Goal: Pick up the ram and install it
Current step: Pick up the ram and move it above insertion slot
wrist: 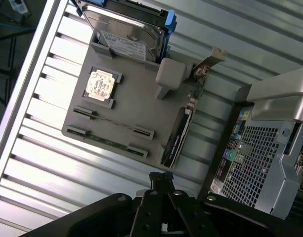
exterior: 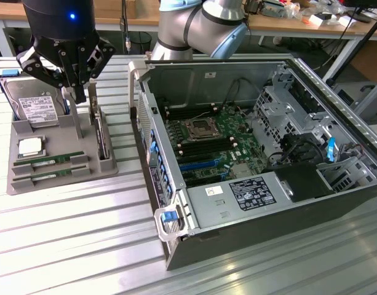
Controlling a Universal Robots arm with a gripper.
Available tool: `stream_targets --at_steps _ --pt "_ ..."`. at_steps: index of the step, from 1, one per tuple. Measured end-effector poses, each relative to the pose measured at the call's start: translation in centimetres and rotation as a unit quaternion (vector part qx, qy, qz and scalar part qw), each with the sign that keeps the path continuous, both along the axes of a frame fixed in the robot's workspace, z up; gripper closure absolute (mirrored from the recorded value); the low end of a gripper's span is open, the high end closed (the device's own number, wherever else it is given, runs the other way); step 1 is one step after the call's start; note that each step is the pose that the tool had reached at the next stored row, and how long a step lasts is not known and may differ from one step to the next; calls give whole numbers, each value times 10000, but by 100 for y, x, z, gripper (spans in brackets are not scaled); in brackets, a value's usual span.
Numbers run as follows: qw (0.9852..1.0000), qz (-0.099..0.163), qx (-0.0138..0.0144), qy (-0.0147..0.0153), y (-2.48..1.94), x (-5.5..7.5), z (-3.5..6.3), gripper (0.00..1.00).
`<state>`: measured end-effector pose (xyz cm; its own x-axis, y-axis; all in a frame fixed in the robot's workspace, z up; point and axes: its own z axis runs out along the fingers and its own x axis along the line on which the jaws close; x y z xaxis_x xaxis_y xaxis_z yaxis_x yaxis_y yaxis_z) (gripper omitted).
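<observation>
Exterior view sets the black end effector (exterior: pixel 77 92) in the upper left of the frame, hanging over the grey fixture tray (exterior: pixel 64 142) on the ribbed metal counter (exterior: pixel 83 239). A ram stick (exterior: pixel 50 161) and its twin (exterior: pixel 48 174) lie side by side in slots at the tray's lower-left part, just below the square processor (exterior: pixel 29 146). The hard drive (exterior: pixel 34 106) stands behind them. An expansion card (exterior: pixel 102 138) stands on edge on the tray's side toward the open computer case (exterior: pixel 286 221), whose motherboard (exterior: pixel 237 144) lies exposed mid-frame. Wrist view makes the grip plainer: the end effector (wrist: pixel 161 177) has its fingers drawn together with nothing between them, well apart from the ram stick (wrist: pixel 108 142), which appears edge-on as a thin line. Of the case, this view catches a perforated outer wall (wrist: pixel 260 163).
</observation>
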<state>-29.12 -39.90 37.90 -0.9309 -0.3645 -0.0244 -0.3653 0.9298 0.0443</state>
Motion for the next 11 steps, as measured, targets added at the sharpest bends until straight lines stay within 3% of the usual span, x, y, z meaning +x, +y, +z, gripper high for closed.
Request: stream_targets --at_steps 11 --pt "9996 266 0 0 0 0 -1 89"
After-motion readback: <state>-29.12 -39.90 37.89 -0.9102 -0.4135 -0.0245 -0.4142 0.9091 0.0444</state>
